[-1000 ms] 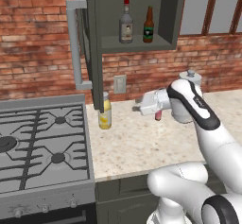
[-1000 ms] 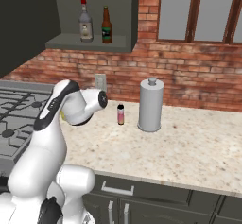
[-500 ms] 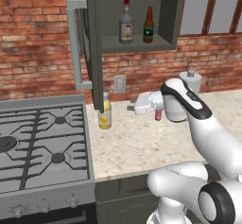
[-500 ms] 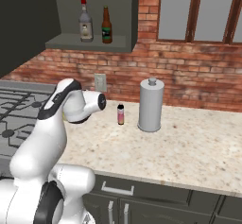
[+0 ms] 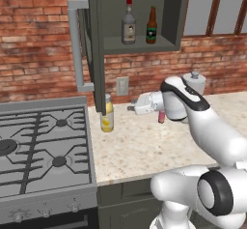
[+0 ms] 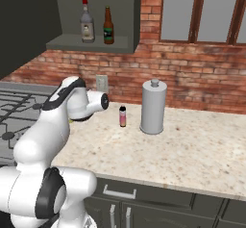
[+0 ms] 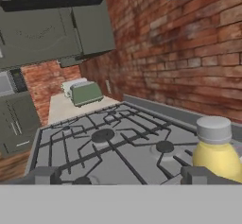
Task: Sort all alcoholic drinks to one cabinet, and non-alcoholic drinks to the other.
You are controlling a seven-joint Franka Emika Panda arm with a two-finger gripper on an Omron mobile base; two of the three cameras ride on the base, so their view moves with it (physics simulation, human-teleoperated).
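The open wall cabinet [image 5: 173,15] holds both alcoholic drinks on its shelf: the grey red-capped bottle [image 5: 128,22] [image 6: 87,22] and the brown beer bottle [image 5: 152,26] [image 6: 108,26]. Its door [image 5: 94,49] with the pale bar handle [image 5: 75,44] stands swung out. The tall yellow bottle [image 5: 107,115] [image 7: 215,153] stands on the counter below that door's edge. My gripper [image 5: 131,108] [image 7: 122,176] is open and empty, level with the bottle and a short way to its right. The small pink bottle [image 5: 161,117] [image 6: 123,116] stands behind my forearm.
A grey lidded canister [image 5: 195,81] [image 6: 153,107] stands right of the pink bottle. The gas stove [image 5: 43,141] [image 7: 108,145] lies left of the yellow bottle, with a toaster [image 7: 85,93] and dark shut cabinets [image 7: 47,34] beyond it. The brick wall [image 5: 38,68] backs the counter.
The hand has swung a little to the left, away from the pink bottle and nearer the yellow bottle. The jaws stayed open.
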